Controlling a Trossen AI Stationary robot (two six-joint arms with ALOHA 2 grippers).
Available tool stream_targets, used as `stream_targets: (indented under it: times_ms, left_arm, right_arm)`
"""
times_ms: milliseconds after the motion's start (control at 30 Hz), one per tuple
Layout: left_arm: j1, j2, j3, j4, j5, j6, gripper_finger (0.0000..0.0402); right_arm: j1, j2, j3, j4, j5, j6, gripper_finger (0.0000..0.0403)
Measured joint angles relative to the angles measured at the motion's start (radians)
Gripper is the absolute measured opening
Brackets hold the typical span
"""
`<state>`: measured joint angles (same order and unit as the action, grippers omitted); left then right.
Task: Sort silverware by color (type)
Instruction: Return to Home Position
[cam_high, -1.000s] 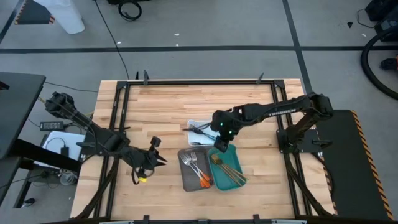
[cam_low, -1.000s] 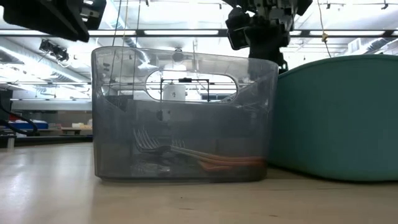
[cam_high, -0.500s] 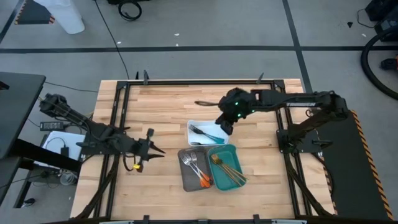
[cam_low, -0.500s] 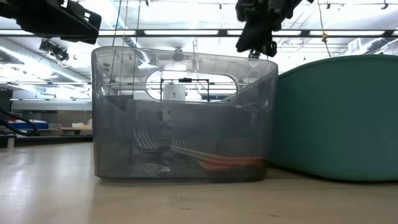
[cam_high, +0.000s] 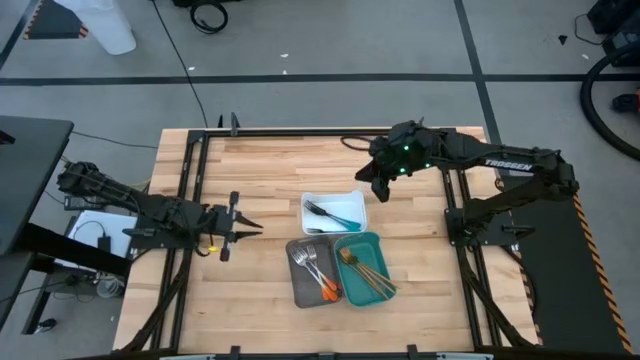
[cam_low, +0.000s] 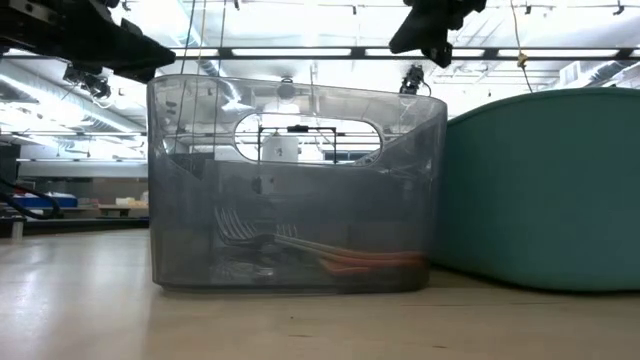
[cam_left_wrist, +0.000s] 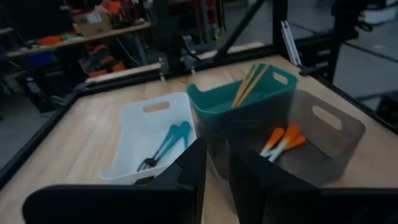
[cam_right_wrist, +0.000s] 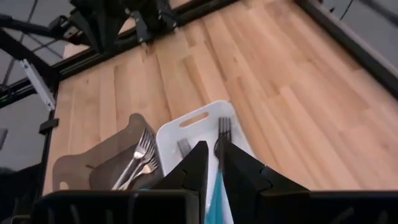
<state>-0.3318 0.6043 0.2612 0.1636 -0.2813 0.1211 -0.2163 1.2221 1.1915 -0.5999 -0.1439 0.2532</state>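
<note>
A: Where's the silverware (cam_high: 335, 213)?
B: Blue-handled in the white tray (cam_high: 335, 195), orange in the grey tray (cam_high: 292, 275), gold in the teal tray (cam_high: 360, 237).
A: Grippers?
B: Left gripper (cam_high: 250, 227), right gripper (cam_high: 368, 185): fingers slightly open, empty. They should retract high, clear of the rims.

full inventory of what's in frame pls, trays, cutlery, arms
white tray: 1, white, mid-table, above the other two trays in the high view
grey tray: 1, see-through grey, below the white tray, left of the teal one
teal tray: 1, teal, right beside the grey tray
blue-handled silverware: at least two, one a fork, in the white tray
orange-handled silverware: at least two, in the grey tray
gold silverware: several, count unclear, in the teal tray
table: 1, light wood, black frame
left hand: 1, dark, over the table's left part, pointing at the trays
right hand: 1, dark, raised above the table near the white tray's far right corner
</note>
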Motion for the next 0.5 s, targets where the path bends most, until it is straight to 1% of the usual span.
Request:
stream_targets:
  times_ms: [200, 433, 500]
  left_arm:
    - [0.038, -0.073, -0.044, 0.033, -0.001, -0.012, 0.0068]
    - [0.039, -0.137, -0.081, 0.065, -0.002, -0.021, 0.0068]
    - [0.039, -0.149, -0.103, 0.1, -0.007, -0.027, 0.0068]
  right_arm:
    - [-0.044, -0.059, 0.0, -0.025, 0.024, -0.022, 0.0045]
    - [-0.084, -0.148, 0.0, -0.038, 0.026, -0.046, 0.0041]
    - [-0.088, -0.174, -0.003, -0.037, 0.049, -0.048, 0.0039]
